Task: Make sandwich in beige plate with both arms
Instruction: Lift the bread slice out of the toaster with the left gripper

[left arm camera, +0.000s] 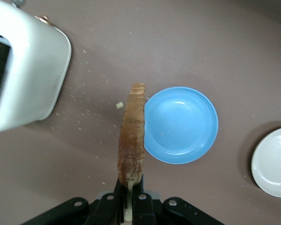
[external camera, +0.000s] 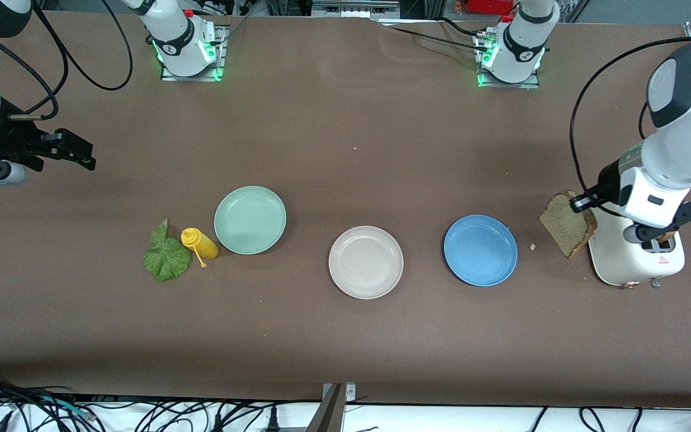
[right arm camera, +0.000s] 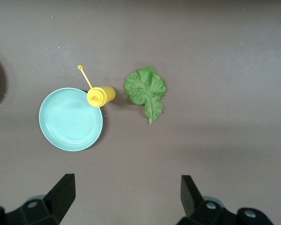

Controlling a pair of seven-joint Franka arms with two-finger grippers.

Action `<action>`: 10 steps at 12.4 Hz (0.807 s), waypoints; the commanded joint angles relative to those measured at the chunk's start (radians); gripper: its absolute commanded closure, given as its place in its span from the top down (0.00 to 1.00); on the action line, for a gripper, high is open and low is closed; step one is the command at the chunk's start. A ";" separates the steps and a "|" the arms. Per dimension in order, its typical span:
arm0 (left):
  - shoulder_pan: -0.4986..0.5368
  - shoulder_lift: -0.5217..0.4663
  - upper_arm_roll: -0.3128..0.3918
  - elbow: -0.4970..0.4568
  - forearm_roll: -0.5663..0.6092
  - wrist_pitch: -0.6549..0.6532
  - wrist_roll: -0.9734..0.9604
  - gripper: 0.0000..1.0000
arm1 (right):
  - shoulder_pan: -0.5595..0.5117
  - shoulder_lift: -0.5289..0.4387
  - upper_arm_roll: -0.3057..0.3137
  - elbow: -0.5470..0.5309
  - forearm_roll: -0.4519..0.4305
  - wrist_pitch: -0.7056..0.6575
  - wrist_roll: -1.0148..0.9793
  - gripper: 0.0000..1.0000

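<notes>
A tan bread slice (external camera: 568, 223) with brown crust hangs edge-down in the air, and my left gripper (external camera: 585, 201) is shut on its top edge. In the left wrist view the bread slice (left arm camera: 132, 136) hangs between the toaster and the blue plate, clamped by the left gripper (left arm camera: 129, 190). The beige plate (external camera: 366, 262) lies empty at mid-table and shows again as the beige plate (left arm camera: 273, 161). A green lettuce leaf (external camera: 165, 255) lies flat toward the right arm's end, also the lettuce leaf (right arm camera: 146, 90). My right gripper (external camera: 75, 153) hangs open over bare table, right gripper (right arm camera: 126, 187) empty.
A white toaster (external camera: 627, 258) stands at the left arm's end with something brown in a slot. A blue plate (external camera: 480, 250) lies between the toaster and the beige plate. A pale green plate (external camera: 250, 219) and a yellow squeeze bottle (external camera: 200, 243) lie beside the lettuce. Crumbs lie near the toaster.
</notes>
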 commanded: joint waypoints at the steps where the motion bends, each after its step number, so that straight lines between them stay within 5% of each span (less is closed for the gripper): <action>1: -0.038 0.049 0.001 0.039 -0.055 0.024 -0.049 0.00 | 0.003 -0.001 0.001 0.009 0.018 -0.004 0.014 1.00; 10: -0.231 0.142 0.001 -0.053 -0.378 0.493 -0.168 0.00 | 0.003 -0.002 0.001 0.009 0.018 -0.004 0.012 1.00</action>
